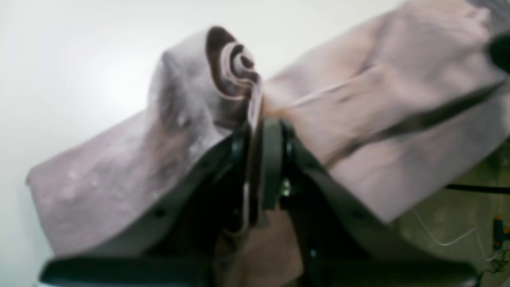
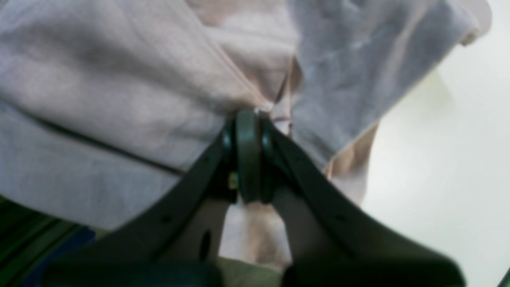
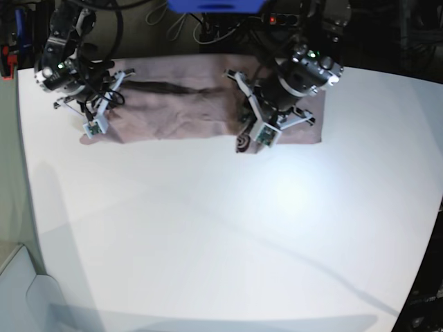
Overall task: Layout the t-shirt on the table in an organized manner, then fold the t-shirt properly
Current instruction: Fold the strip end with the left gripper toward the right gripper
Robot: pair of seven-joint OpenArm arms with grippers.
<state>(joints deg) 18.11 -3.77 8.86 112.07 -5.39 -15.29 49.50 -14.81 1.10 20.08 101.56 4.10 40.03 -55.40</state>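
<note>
The mauve t-shirt (image 3: 173,104) lies as a wrinkled band along the far side of the white table (image 3: 221,235), stretched between both arms. My left gripper (image 1: 257,131) is shut on a bunched, curled fold of the t-shirt (image 1: 378,79); in the base view it (image 3: 246,140) sits at the cloth's near edge, right of centre. My right gripper (image 2: 249,115) is shut on a seam edge of the t-shirt (image 2: 119,79), at the band's left end (image 3: 88,131). Cloth drapes on both sides of each pair of jaws.
The shirt lies close to the table's far edge, and dark equipment with cables (image 3: 208,31) stands behind it. In the left wrist view, floor with a white cable (image 1: 458,235) shows beyond the table edge. White tabletop (image 2: 458,159) spreads toward the front.
</note>
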